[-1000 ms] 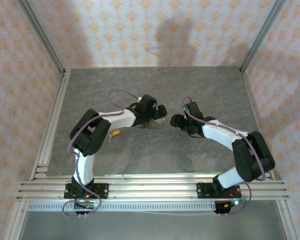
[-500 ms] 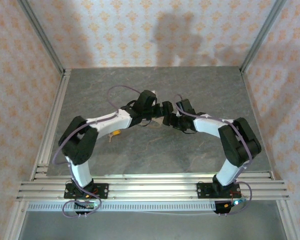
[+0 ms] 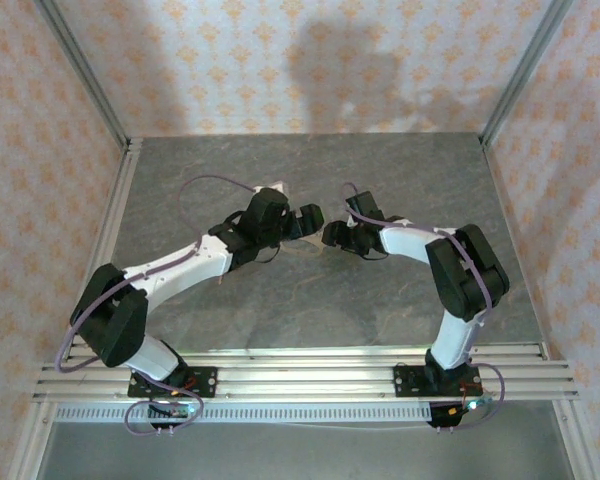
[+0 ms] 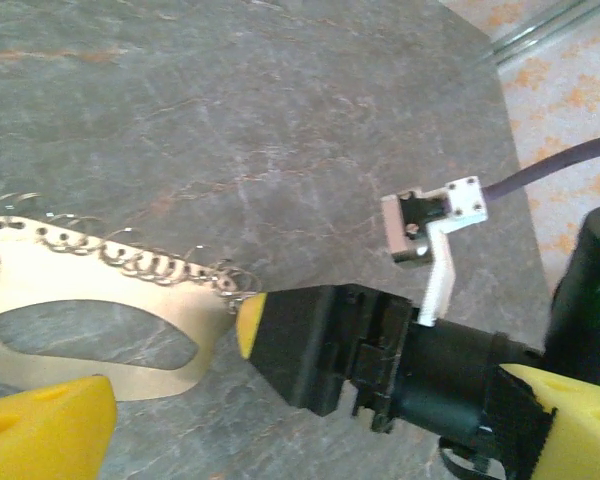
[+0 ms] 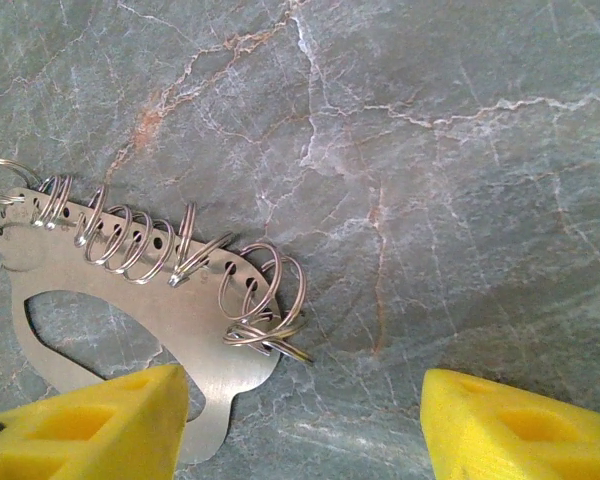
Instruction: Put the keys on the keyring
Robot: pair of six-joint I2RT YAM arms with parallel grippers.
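**Grippers spread at the keyring, threading not yet done**

Right gripper point(image 5: 302, 405) hangs low over the table point(image 3: 280, 310) with its yellow fingers wide apart and nothing pinched. One finger point(image 5: 100, 425) sits just in front of the lower edge of the keyring point(image 5: 200, 330). The keyring is a flat metal plate with a row of holes, lying flat on the stone-patterned top about mid-table. Left gripper point(image 3: 307, 218) faces it from the other side, also fully spread and empty.

Progress looks close to nil. The split rings point(image 5: 265, 300) strung through the plate's holes are all bare, and none that I can make out carries a key. By my reading, the whole of the job remains: pick up a key, hold a ring steady, and work the key on. (Whether the last ring is already pried open is too fine to tell.)

Room is generous. The table around the plate is bare, and the side rail point(image 3: 110, 240) and papered walls stand well apart from both wrists. The tight spot is between the two grippers themselves, which are nearly nose to nose above the plate.
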